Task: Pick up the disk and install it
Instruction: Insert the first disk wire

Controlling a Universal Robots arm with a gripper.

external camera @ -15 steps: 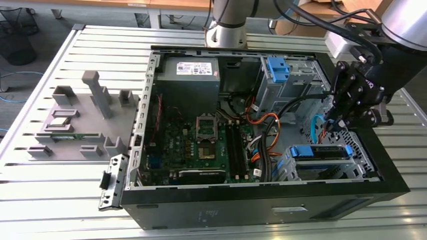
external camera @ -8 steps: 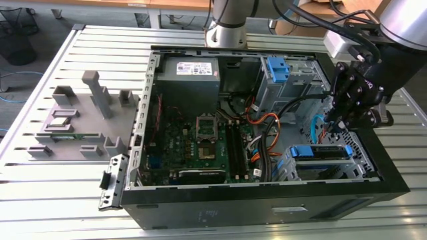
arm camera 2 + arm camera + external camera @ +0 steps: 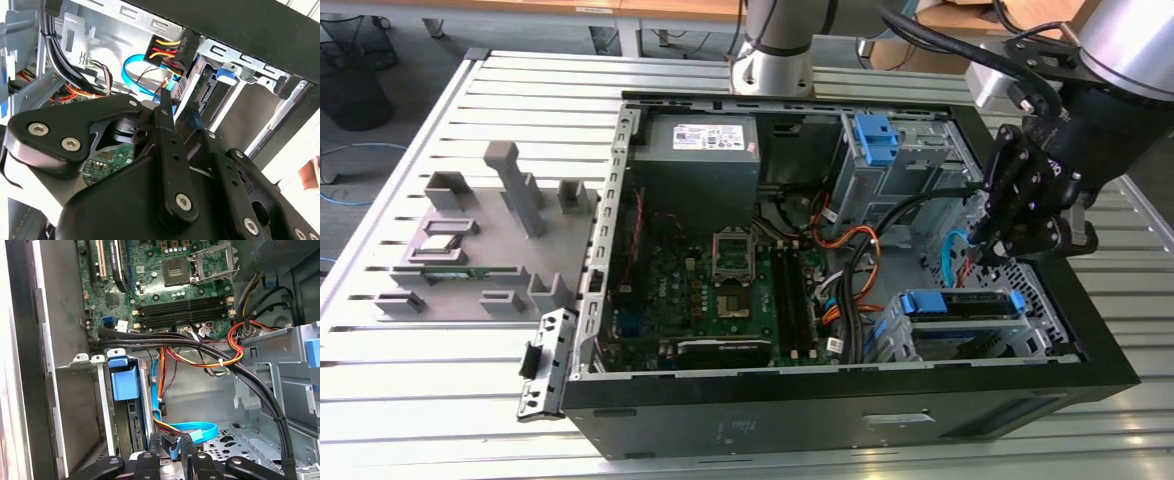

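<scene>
Closest to your lens in the second wrist view, the gripper [image 3: 176, 114] shows its black bolted linkage. The linkage covers much of the case interior behind it and leaves only part of a green circuit board [image 3: 107, 162] showing. The gripper is partly open. In the first wrist view its tip is in view at the bottom of the frame, and the blue SATA cable [image 3: 197, 432] lies right against it. The spot is too cramped to read as held or merely touching.

The disk [image 3: 961, 303] is seated in the lower drive cage [image 3: 1034, 335], at the corner of the computer case [image 3: 854, 410] toward the exterior view's right, just below the gripper. You see only 1 edge of it, capped by its blue rail. The labelled face is buried between the cage walls. That visible edge runs left to right across the exterior view. How far the disk reaches down into the cage is hidden, so you cannot confirm its long axis from here.

A black cable bundle [image 3: 165, 340] crosses in front of the motherboard [image 3: 165, 295] and hides its lower margin. Farther back in the exterior view, a second blue bracket [image 3: 874, 135] sits in the upper bay beside the grey power-supply box [image 3: 700, 140]. The case rests on a slatted metal table [image 3: 454, 350].
</scene>
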